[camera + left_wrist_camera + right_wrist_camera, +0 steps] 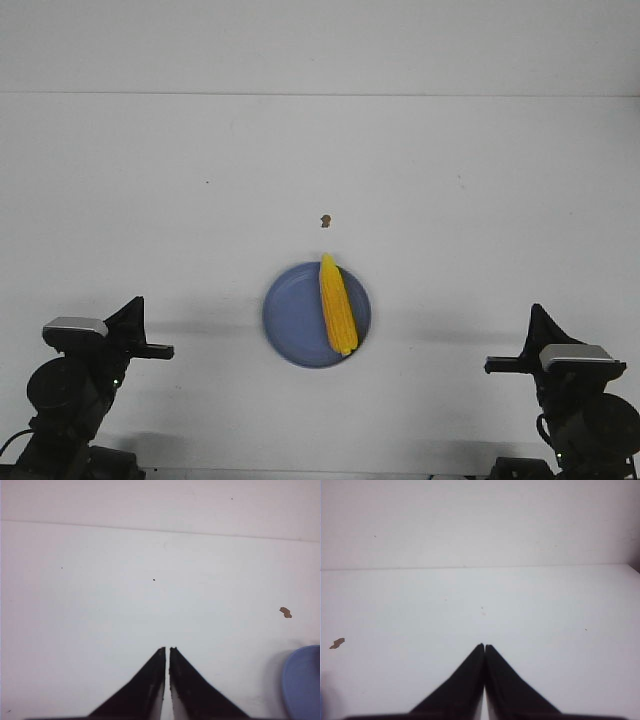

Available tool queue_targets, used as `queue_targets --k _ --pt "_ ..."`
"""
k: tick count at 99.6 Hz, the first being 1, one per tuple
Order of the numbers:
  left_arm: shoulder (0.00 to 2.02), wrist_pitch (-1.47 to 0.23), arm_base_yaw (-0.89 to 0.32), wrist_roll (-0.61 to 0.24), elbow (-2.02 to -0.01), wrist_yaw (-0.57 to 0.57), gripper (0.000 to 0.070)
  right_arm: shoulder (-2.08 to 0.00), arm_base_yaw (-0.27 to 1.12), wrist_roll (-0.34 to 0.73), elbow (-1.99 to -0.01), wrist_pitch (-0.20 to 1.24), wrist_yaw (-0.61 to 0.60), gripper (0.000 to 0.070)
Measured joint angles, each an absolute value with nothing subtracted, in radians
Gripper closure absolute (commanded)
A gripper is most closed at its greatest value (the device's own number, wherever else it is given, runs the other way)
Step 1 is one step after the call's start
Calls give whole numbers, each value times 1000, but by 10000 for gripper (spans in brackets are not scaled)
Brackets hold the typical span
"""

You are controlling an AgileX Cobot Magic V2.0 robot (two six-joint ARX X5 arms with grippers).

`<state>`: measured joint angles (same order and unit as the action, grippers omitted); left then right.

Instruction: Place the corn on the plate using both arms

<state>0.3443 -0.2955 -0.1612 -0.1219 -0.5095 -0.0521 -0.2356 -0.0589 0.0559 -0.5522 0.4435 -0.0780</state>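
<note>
The yellow corn (336,304) lies on the right half of the round blue plate (290,320) in the middle of the white table, its pointed end toward the far side. My left gripper (165,351) is shut and empty at the near left, well apart from the plate. In the left wrist view the left gripper (167,649) shows its jaws almost touching, with the plate's edge (302,680) off to one side. My right gripper (492,366) is shut and empty at the near right. The right wrist view shows the right gripper (484,646) over bare table.
A tiny brown speck (325,220) lies on the table just beyond the plate; it also shows in the left wrist view (285,612) and the right wrist view (337,643). The table's far edge meets a white wall.
</note>
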Motion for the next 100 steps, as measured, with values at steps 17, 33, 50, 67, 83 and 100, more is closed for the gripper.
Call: queue_targets --k 17,33,50,67,83,100 --pt "344 -295 -161 -122 -509 -52 685 -236 -59 56 -552 443 -78 700" --pt "344 -295 -161 -122 -509 -52 685 -236 -59 56 -552 443 -78 700" --pt "344 -295 -161 -122 -509 -52 685 -236 -59 56 -552 443 -78 700" --pt "321 -295 -161 -102 -509 -54 685 -236 -59 56 -552 443 -78 700" --pt "223 -215 -149 -88 -422 -54 685 -236 -59 56 -552 443 -78 700" --pt "98 -76 -109 -87 -249 -54 685 -236 -59 56 -552 443 -78 700"
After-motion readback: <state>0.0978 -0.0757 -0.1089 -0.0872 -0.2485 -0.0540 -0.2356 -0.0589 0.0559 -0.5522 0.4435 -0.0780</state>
